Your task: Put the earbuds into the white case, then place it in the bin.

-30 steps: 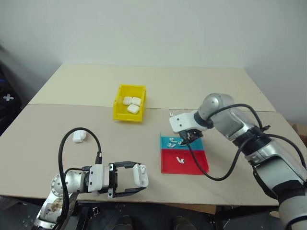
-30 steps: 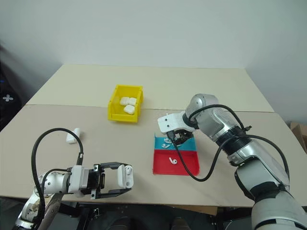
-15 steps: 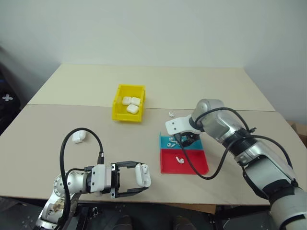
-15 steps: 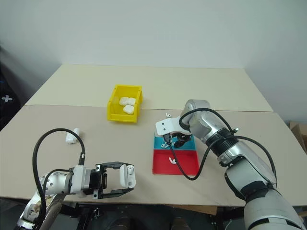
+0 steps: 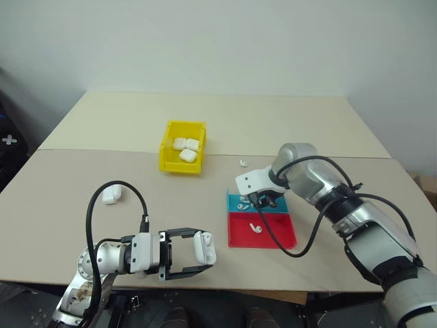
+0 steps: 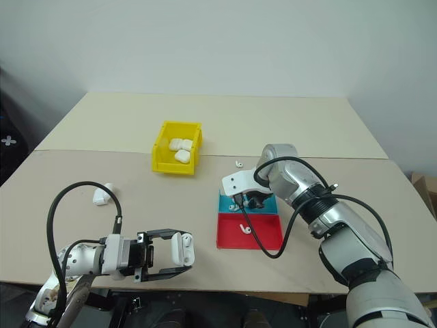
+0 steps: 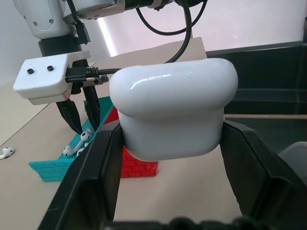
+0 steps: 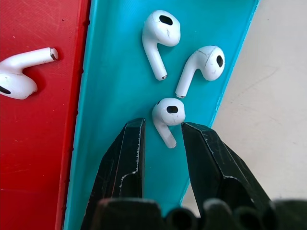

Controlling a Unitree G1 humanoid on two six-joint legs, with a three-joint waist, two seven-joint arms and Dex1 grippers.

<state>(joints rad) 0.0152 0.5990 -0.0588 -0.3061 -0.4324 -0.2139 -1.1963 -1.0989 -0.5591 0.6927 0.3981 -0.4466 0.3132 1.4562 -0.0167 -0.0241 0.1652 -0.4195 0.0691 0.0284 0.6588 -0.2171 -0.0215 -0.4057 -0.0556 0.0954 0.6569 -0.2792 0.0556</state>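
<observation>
My left gripper [image 5: 202, 251] is shut on the white case [image 7: 172, 115], held level above the table's near edge. My right gripper [image 8: 160, 143] points down into the blue tray [image 8: 115, 86]. It is open, with its tips on either side of one earbud's [image 8: 168, 114] stem and a small gap on each side. Two more earbuds [image 8: 160, 28] lie just beyond it in the same tray. Another earbud [image 5: 257, 228] lies in the red tray [image 5: 280, 236]. The yellow bin [image 5: 168, 161] stands at the table's middle left.
Three white cases [image 5: 186, 147] lie inside the bin. A loose case [image 5: 112, 195] rests on the table at the left. A single earbud [image 5: 242, 163] lies on the table behind the trays. A black cable [image 5: 102, 205] loops over my left arm.
My right gripper has sunk lower into the blue tray and its fingers have narrowed around an earbud. The left gripper and its case have stayed in place.
</observation>
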